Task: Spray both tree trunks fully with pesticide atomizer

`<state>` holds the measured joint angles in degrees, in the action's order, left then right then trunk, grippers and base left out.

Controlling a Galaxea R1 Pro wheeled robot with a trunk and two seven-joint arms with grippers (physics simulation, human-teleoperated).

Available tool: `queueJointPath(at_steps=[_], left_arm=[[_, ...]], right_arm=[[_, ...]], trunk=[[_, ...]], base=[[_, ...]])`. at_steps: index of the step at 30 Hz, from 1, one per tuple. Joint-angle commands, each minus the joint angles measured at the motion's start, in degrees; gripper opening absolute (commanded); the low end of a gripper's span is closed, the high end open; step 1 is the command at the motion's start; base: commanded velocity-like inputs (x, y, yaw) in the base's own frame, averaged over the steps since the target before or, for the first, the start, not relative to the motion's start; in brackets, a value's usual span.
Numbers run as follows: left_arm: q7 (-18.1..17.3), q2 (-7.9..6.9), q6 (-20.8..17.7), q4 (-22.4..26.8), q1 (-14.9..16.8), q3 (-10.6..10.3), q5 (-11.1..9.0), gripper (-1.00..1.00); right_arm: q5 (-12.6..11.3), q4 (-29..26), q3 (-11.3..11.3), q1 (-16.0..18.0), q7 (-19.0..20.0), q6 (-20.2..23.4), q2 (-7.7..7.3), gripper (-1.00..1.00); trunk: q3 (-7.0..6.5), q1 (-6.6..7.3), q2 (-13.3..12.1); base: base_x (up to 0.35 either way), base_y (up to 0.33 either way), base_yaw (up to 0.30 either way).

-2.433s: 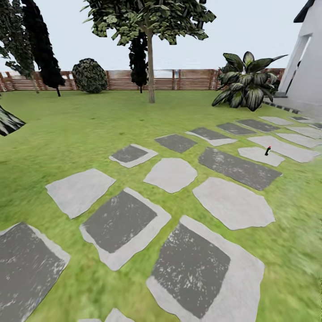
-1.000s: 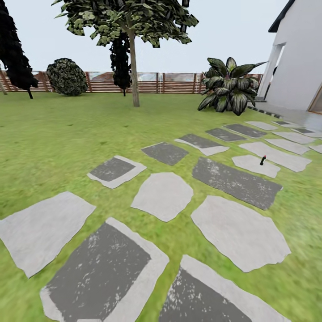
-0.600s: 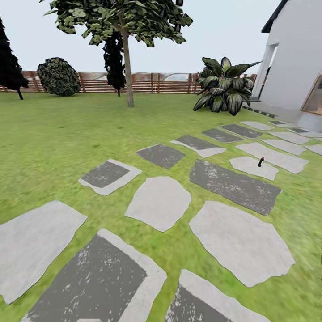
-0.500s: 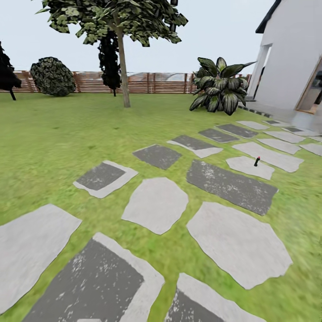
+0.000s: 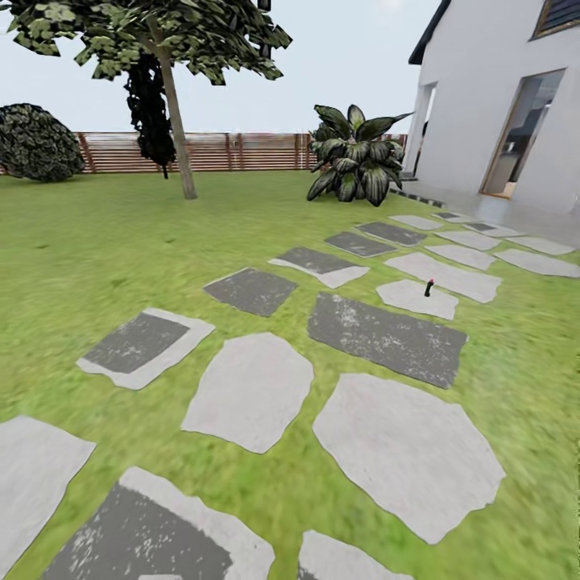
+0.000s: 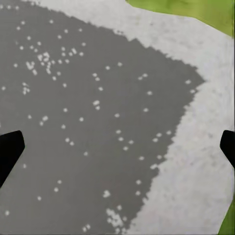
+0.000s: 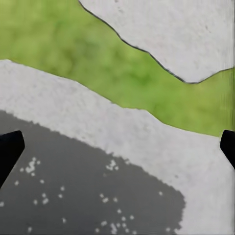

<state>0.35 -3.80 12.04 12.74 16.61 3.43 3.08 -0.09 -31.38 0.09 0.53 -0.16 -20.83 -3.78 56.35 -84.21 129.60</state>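
The left gripper [image 6: 117,147] and right gripper [image 7: 117,147] hang with fingertips spread wide, empty, above speckled dark stepping stones [image 6: 88,122] and grass [image 7: 58,39]. Farther off, the pesticide atomizer [image 5: 429,287] stands upright on a pale stone [image 5: 415,298]. Beyond rise a tree [image 5: 179,137], fence [image 5: 242,151] and house [image 5: 483,105]. No writing is legible.

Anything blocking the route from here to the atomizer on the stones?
Nothing visible does. The pesticide atomizer stands upright on a pale stepping stone, ahead and to the right. Between the robot and it lie only flat stones and grass. The broad-leaf plant and the house sit well beyond it.
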Motion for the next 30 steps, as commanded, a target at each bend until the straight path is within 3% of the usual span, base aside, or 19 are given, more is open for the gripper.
queueJointPath(at_steps=[1,30], left_arm=[[0.0,0.01,0.0,0.0,0.0,0.0,0.0,1.0],[0.0,-0.05,0.0,0.0,0.0,0.0,0.0,1.0]], right_arm=[[0.0,0.0,0.0,0.0,-0.01,0.0,0.0,1.0],[0.18,0.14,0.0,0.0,-0.01,-0.09,0.0,1.0]], trunk=[[0.0,0.0,0.0],[0.0,0.0,0.0]], base=[[0.336,0.0,-0.217],[0.336,0.0,-0.013]])
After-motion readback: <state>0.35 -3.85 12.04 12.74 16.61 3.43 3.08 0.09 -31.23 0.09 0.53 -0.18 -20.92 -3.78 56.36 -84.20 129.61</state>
